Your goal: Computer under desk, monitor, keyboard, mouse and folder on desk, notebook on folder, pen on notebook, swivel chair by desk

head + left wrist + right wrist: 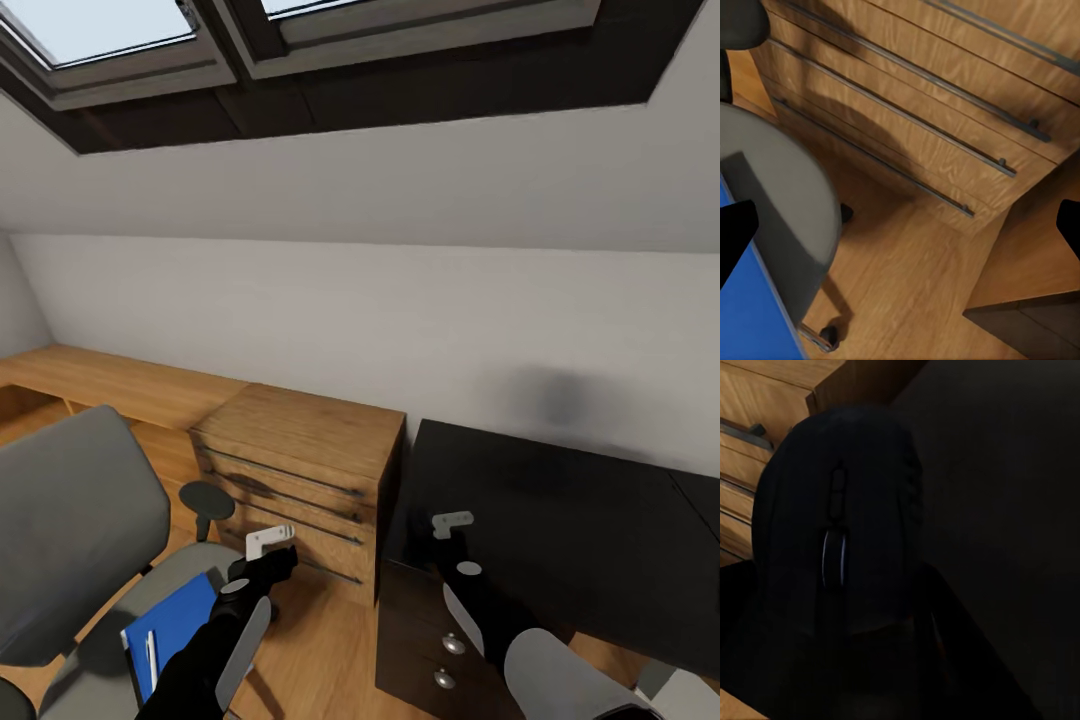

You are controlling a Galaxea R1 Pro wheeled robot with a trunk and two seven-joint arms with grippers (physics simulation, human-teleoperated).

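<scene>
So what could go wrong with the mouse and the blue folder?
The mouse is right at the right pincer, above the desk's left edge; dropped here, it might fall off.
The open left pincer hangs beside the swivel chair; a bump might roll it away, folder and pen aboard.

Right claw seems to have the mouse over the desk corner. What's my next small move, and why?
Probably lower the right claw and set the mouse on the desk. The right wrist view shows the mouse up close against the claw with the black desktop beneath it. The folder waits on the swivel chair by the open left claw.
</scene>
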